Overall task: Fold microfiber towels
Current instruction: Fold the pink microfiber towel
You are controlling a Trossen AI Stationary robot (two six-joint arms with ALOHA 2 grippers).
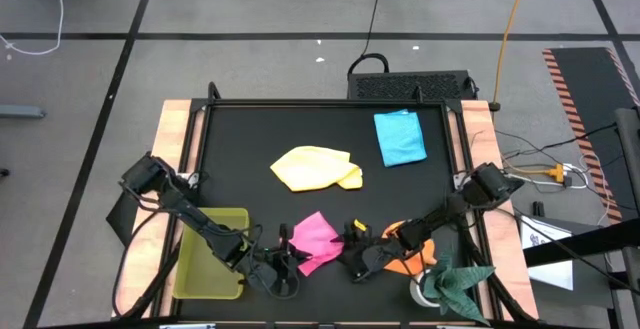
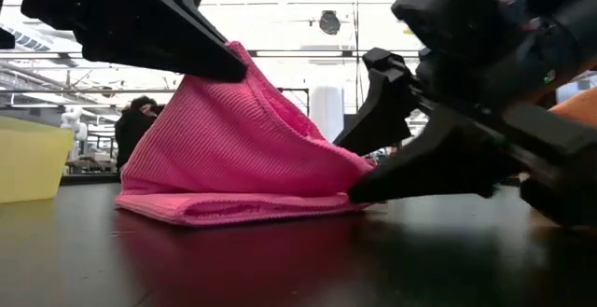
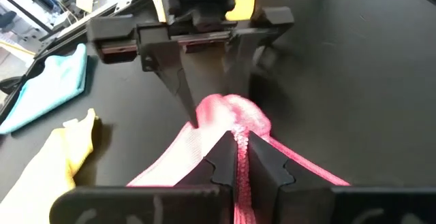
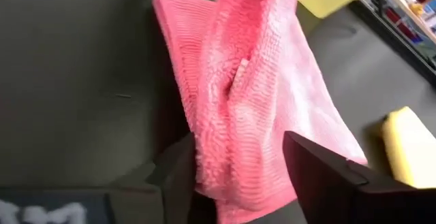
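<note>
Table edges: the black mat [image 1: 330,129] is bounded by light wooden side rails [image 1: 172,139]; the far half of the mat is largely unoccupied, whereas the near edge is crowded by both arms and several cloths.
Open room: bare mat is seen between the yellow towel [image 1: 315,167] and the far rail, and between the yellow towel and the light blue towel [image 1: 400,137], which lie apart.
Pink towel: the pink towel [image 1: 318,239] is placed near the front middle of the mat, between the 2 grippers; in the low view [image 2: 233,158] 1 corner is lifted into a peak while the lower layer lies flat on the mat.
Orange towel: the orange towel [image 1: 412,254] is partly covered by the right arm, near the front right.
Other items: a yellow-green tray [image 1: 210,254] sits at the front left; a green plant in a white pot stands at the front right corner.
Surroundings: a grey floor with cables is seen around the table; a person [image 2: 138,125] is visible far behind in the low view.
Left gripper: the left gripper [image 1: 285,259] is reached in low from the front left; its fingers are pressed together on the raised pink edge [image 3: 240,149].
Right gripper: the right gripper [image 1: 358,254] is angled in from the right; its fingers [image 4: 327,169] are spread wide on either side of the pink cloth, with nothing clamped.
</note>
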